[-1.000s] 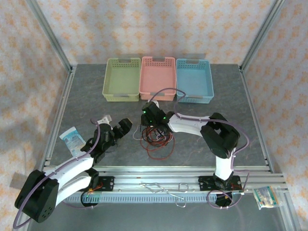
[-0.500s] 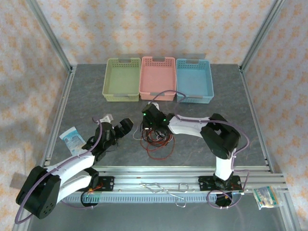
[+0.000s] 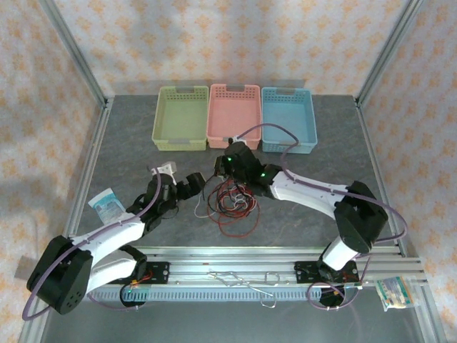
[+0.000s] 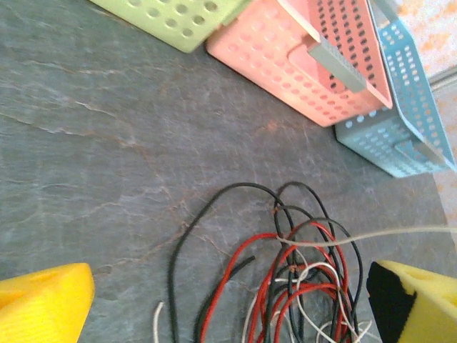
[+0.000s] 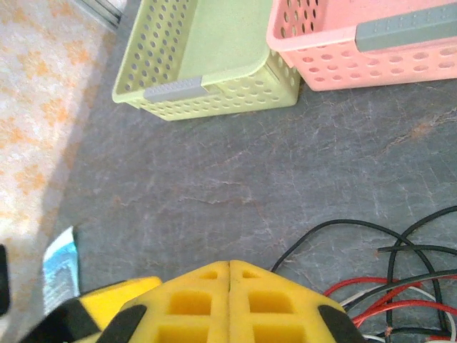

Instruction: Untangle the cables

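The cables lie tangled mid-table, dead ahead of the left gripper, spread wide. The right gripper, pressed together, sits at the heap's far edge; whether it pinches a strand, I cannot tell.

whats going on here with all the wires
Two arms are working on a tangle of red, black and white cables on the table. The right fingers are shut at the pile's far edge; whether they pinch a strand can't be seen. The left fingers are wide open, low and aimed at the pile from its left, holding nothing.
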Tool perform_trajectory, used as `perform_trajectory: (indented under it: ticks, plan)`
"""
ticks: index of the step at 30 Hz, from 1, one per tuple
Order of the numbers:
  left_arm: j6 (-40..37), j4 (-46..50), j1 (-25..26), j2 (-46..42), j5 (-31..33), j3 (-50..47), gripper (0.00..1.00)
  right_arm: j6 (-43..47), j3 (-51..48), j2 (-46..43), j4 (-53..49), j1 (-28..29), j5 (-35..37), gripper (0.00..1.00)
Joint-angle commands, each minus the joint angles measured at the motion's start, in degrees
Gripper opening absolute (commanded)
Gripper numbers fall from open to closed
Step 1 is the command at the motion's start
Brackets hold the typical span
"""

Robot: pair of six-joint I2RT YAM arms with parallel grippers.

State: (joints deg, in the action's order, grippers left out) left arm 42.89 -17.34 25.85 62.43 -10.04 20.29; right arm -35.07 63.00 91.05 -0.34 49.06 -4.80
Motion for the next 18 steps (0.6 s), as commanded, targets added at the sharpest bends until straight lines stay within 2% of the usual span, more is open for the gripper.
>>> perform_trajectory:
  ticks: [1, 6, 10, 18]
  plan:
    - [-3.94, -0.57, 2.41, 2.69, 1.66, 3.5, 0.99, -2.72, -0.05, -3.8, 1.57, -0.95, -1.76, 0.0]
    - [-6.45, -0.07, 7.01, 9.12, 4.04, 7.94, 0.96, -3.25, -0.01, -7.36, 0.67, -2.0, -1.96, 0.0]
    - [-7.03, 0.09, 10.46, 13.11, 8.65, 10.69, 0.96, -3.21, 0.01, -9.72, 0.05, -2.43, -2.09, 0.0]
    - [-5.95, -3.72, 12.29, 20.56, 9.69, 13.63, 0.92, -1.43, 1.67, -13.62, -1.46, -2.7, -2.77, 0.0]
